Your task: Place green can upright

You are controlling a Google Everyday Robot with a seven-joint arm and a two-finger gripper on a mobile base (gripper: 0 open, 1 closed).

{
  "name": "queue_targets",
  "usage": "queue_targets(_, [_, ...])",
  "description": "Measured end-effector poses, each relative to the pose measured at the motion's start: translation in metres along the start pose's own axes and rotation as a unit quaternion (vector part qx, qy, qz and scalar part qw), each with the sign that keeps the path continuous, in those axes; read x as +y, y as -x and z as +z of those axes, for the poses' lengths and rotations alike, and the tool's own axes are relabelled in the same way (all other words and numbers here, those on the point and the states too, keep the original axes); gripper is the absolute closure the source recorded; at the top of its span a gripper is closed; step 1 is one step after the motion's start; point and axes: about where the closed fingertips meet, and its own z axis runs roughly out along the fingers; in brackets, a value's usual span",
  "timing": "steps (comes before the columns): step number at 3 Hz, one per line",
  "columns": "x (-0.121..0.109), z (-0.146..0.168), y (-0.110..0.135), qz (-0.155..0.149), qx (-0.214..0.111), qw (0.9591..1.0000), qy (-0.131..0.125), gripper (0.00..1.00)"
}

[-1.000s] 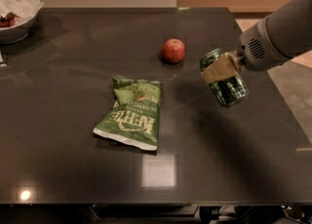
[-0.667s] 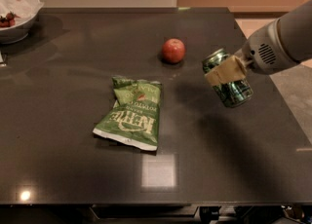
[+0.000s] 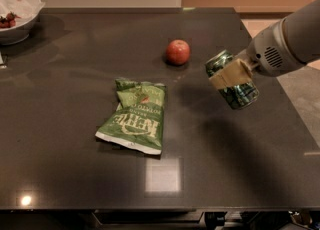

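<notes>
The green can (image 3: pixel 239 92) is a small patterned drink can with silver ends. It is held tilted above the right part of the dark table (image 3: pixel 75 174), its top end pointing up and left. My gripper (image 3: pixel 230 75) comes in from the right on a pale arm and is shut on the green can, with a tan finger pad (image 3: pixel 229 74) across its side. The can is to the right of the apple and clear of the table top.
A red apple (image 3: pixel 178 52) sits on the table at mid-back. A flat crinkled green chip bag (image 3: pixel 135 115) lies left of centre. A white bowl (image 3: pixel 17 11) with food stands at the back left corner. The table's right edge is near the can.
The gripper with the can has turned slightly but barely moved. The apple, chip bag and bowl have not moved.
</notes>
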Motion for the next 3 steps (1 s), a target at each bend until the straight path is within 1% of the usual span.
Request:
queue_targets(1, [0.003, 0.003, 0.002, 0.006, -0.024, 0.9995, 0.018, 1.0])
queue_targets(2, [0.004, 0.012, 0.0, 0.014, -0.08, 0.9958, 0.043, 1.0])
queue_targets(3, [0.004, 0.016, 0.002, 0.011, -0.156, 0.9856, 0.065, 1.0])
